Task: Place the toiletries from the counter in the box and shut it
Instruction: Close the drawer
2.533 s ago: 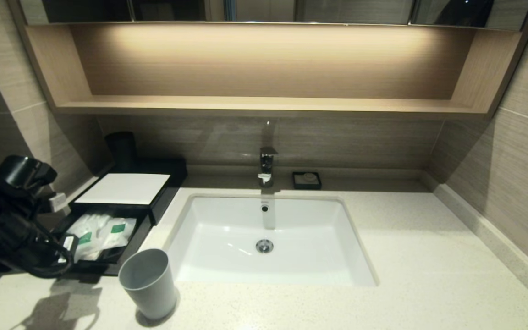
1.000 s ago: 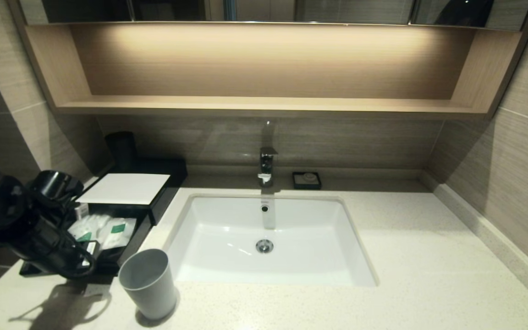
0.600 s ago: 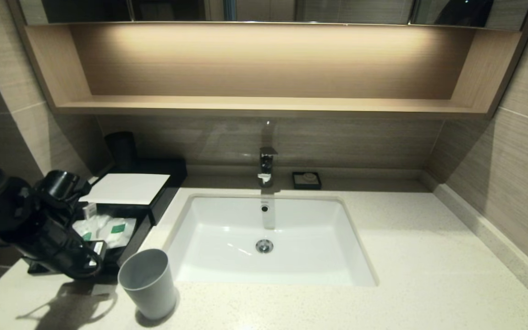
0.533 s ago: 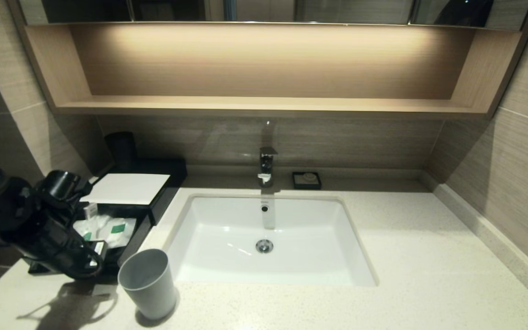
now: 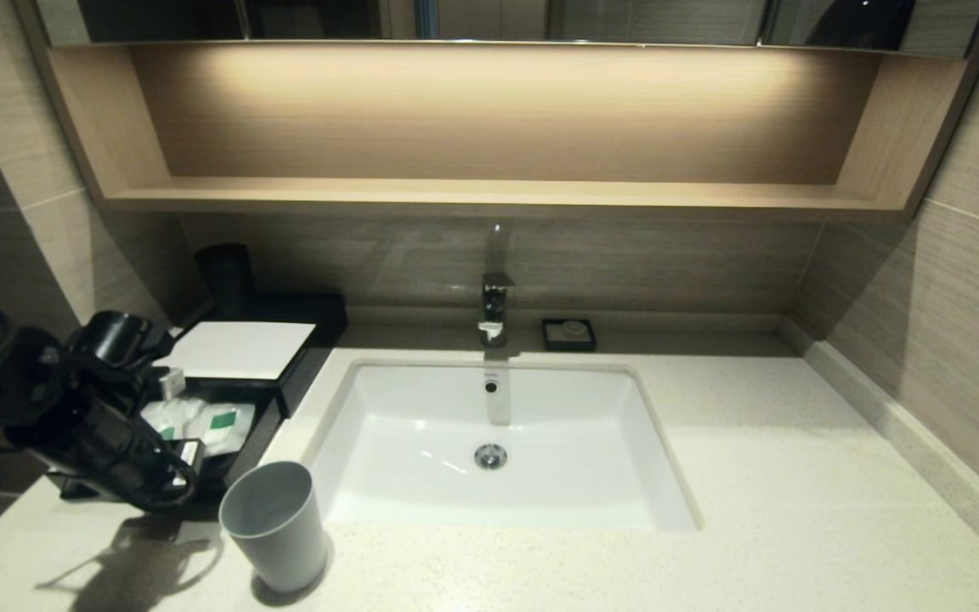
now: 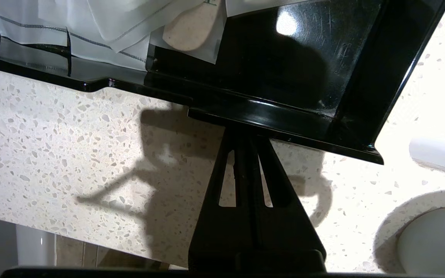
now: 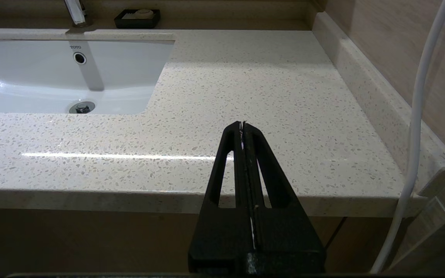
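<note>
The left gripper [image 6: 245, 133], fingers pressed together, touches the front lip of the low black rectangular box [image 5: 239, 450] (drawer slid out), where two whitish-translucent green-labelled sachets [image 5: 200, 421] lie. The right gripper [image 7: 242, 125], closed, hangs before the speckled cream counter [image 7: 245, 85].

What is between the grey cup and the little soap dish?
The white sink lies between the grey cup and the soap dish, with the tap behind it. The head view shows this.

sachets [image 5: 205, 422] in box [image 5: 285, 387], cup [image 5: 275, 524] seemingly before it

glossy black box [image 6: 303, 58], speckled stone counter [image 6: 72, 154]
</note>
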Tool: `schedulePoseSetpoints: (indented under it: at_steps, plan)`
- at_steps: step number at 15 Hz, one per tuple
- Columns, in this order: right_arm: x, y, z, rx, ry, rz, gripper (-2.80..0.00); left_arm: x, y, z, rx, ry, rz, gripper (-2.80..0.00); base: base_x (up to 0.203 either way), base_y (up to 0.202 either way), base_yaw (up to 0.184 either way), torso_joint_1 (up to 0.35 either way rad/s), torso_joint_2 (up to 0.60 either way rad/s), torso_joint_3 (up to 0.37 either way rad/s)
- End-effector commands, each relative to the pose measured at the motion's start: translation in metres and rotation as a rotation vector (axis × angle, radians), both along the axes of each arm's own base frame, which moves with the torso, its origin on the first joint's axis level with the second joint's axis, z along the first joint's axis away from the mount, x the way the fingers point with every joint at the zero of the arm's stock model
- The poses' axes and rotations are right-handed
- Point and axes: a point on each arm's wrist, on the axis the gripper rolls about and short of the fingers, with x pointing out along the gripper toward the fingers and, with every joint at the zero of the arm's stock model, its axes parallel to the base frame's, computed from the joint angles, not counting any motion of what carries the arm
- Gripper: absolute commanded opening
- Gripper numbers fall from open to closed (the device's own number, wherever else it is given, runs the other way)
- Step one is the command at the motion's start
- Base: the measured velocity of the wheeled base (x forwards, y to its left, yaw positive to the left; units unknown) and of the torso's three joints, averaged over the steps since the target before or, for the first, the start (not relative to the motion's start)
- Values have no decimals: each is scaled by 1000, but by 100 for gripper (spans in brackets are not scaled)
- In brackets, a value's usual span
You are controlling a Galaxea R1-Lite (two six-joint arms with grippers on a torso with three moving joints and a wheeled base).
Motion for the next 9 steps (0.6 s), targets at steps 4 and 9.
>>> schedulePoseSetpoints:
  at_steps: [4, 9]
  plan:
    - [0, 0, 0, 0, 1, 0, -280, 5, 1, -1, 3, -36, 2, -280, 0, 0, 0, 0, 0, 0]
    - [0, 0, 0, 0, -2, 0, -280, 15, 1, -4, 8, -87, 3, -280, 0, 0, 0, 0, 0, 0]
